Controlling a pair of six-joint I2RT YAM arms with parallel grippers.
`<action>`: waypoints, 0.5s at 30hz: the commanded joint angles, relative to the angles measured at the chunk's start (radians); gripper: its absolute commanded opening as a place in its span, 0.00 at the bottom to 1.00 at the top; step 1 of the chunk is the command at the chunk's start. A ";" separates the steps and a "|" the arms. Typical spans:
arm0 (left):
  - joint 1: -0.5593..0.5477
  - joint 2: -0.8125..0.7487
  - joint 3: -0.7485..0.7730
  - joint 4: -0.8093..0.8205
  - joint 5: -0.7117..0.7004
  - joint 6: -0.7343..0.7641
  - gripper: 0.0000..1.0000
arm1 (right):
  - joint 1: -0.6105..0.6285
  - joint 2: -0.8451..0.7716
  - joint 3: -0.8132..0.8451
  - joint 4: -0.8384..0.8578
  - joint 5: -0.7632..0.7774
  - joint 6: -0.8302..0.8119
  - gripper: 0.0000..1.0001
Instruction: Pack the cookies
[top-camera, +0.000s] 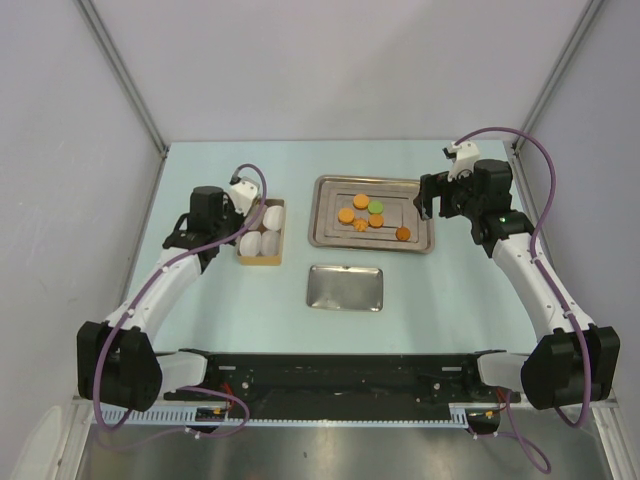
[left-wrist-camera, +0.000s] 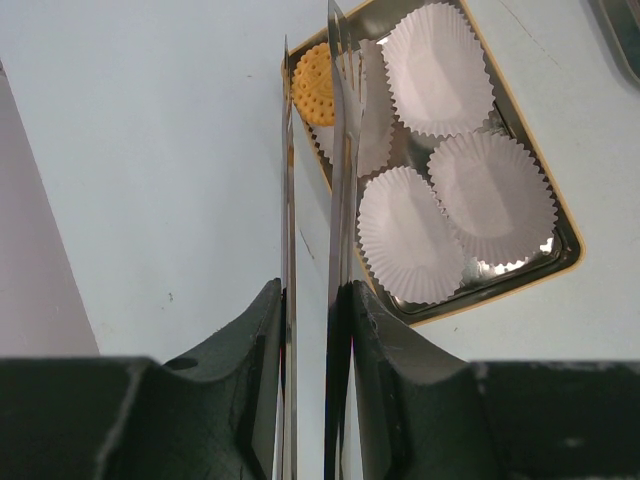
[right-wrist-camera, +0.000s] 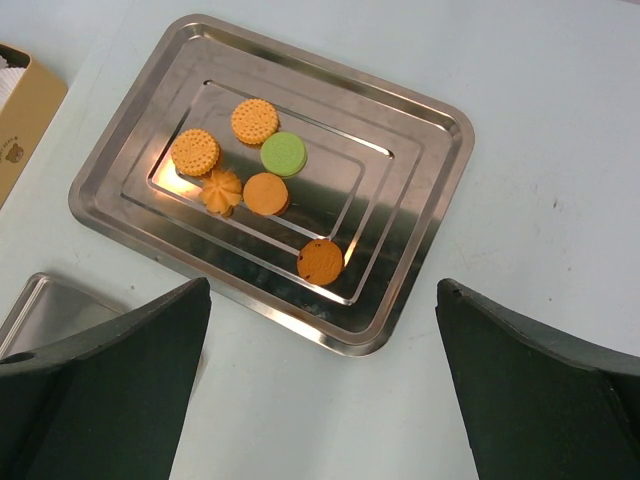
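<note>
Several cookies, orange ones (right-wrist-camera: 266, 193) and one green one (right-wrist-camera: 283, 154), lie on the large steel tray (right-wrist-camera: 420, 110), which also shows in the top view (top-camera: 325, 200). My right gripper (right-wrist-camera: 322, 300) is open and empty, hovering over the tray's far right corner. My left gripper (left-wrist-camera: 312, 300) is shut on a pair of thin metal tongs (left-wrist-camera: 338, 150). The tongs' tips reach the far corner of a tan box (left-wrist-camera: 575, 240), where one orange cookie (left-wrist-camera: 315, 85) sits between the blades. I cannot tell whether the tongs are pinching it.
The box (top-camera: 259, 261) holds several white paper cups (left-wrist-camera: 405, 235) and stands left of the large tray. A small empty steel tray (top-camera: 344, 287) lies in front of the large one. Enclosure walls stand close on both sides.
</note>
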 joint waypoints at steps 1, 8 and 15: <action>0.006 -0.003 0.006 0.043 0.008 0.012 0.33 | 0.005 -0.008 0.012 0.012 0.007 -0.006 1.00; 0.006 0.002 0.000 0.039 0.016 0.012 0.36 | 0.005 -0.009 0.013 0.012 0.008 -0.008 1.00; 0.006 -0.003 -0.008 0.042 0.010 0.017 0.38 | 0.005 -0.012 0.013 0.013 0.008 -0.008 1.00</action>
